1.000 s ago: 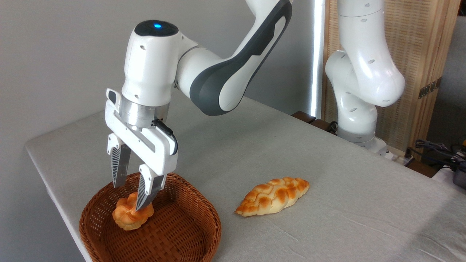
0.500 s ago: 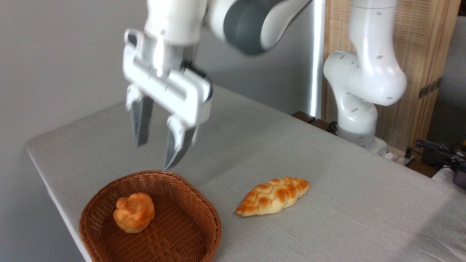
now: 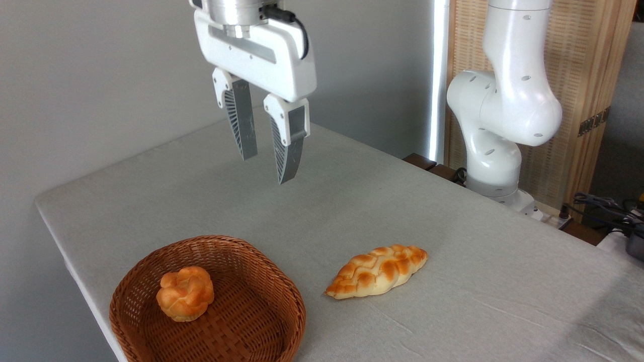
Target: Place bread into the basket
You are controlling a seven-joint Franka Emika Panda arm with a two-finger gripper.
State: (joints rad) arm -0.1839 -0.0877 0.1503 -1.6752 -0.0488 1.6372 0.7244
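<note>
Bread [image 3: 184,293]: small round knotted bun on my feed, glossy golden-orange crust with paler creases between the folds.
Bread position: I see it lying inside the basket [image 3: 282,306], on the woven floor toward the 9 o'clock side, close to the wall there.
Basket: round, shallow, reddish-brown wicker, much wider than the bun, sitting at the near left corner of the table [image 3: 453,241].
Gripper [image 3: 269,168]: hanging high above the table, fingers pointing down, jaws fully open with nothing between them.
Bread to gripper: from the fingertips the bun lies toward 7 o'clock in my picture, well apart and far below; no contact.
Fingers [image 3: 240,120]: grey ribbed pads on white mounts; a black cable runs along the top of the white gripper body.
Braided loaf [image 3: 377,270]: longer, pointed, golden, lying on the cloth at 3 o'clock from the basket, apart from it.
Surface: pale grey cloth with faint creases near the right front.
Room: plain grey wall behind; the arm's white base [image 3: 495,151] stands at the far right edge of the table, before a wooden slatted screen [image 3: 583,75].
Far right edge: dark cables and what I take to be some equipment, too cropped for me to identify.
</note>
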